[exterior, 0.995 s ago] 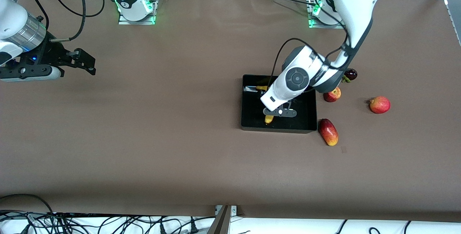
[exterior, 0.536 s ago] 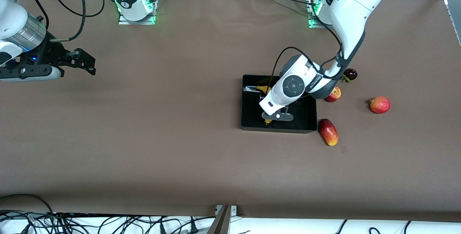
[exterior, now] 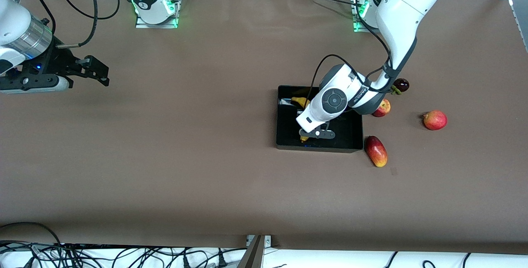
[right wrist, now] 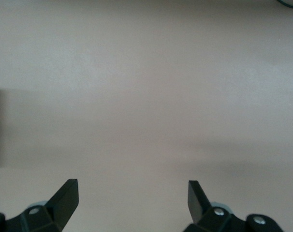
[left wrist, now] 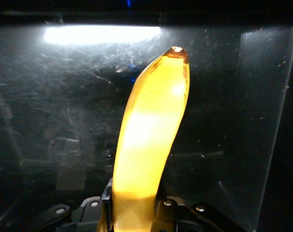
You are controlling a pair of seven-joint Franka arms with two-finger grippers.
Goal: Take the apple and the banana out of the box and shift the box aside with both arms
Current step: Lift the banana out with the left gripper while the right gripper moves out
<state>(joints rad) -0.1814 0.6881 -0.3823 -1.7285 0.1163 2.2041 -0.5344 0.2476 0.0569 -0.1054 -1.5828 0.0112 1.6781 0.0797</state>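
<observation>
The black box [exterior: 351, 134] lies mid-table toward the left arm's end. Inside it lies the yellow banana [exterior: 300, 102], seen long and curved in the left wrist view [left wrist: 151, 130]. My left gripper [exterior: 314, 135] is down in the box, shut on the banana, with a finger [left wrist: 106, 195] pressed against each side of it [left wrist: 133, 205]. The small red apple [exterior: 381, 108] rests on the table beside the box, partly hidden by the left arm. My right gripper [exterior: 95, 74] waits open over bare table at the right arm's end [right wrist: 132, 191].
A red-yellow elongated fruit [exterior: 375, 151] lies by the box's corner nearer the front camera. A round red fruit [exterior: 434, 120] and a dark purple fruit [exterior: 401, 85] sit toward the left arm's end. The brown table [exterior: 185, 156] spreads wide.
My left gripper has sunk lower into the box and closed from open onto the banana. The right arm has not moved.
</observation>
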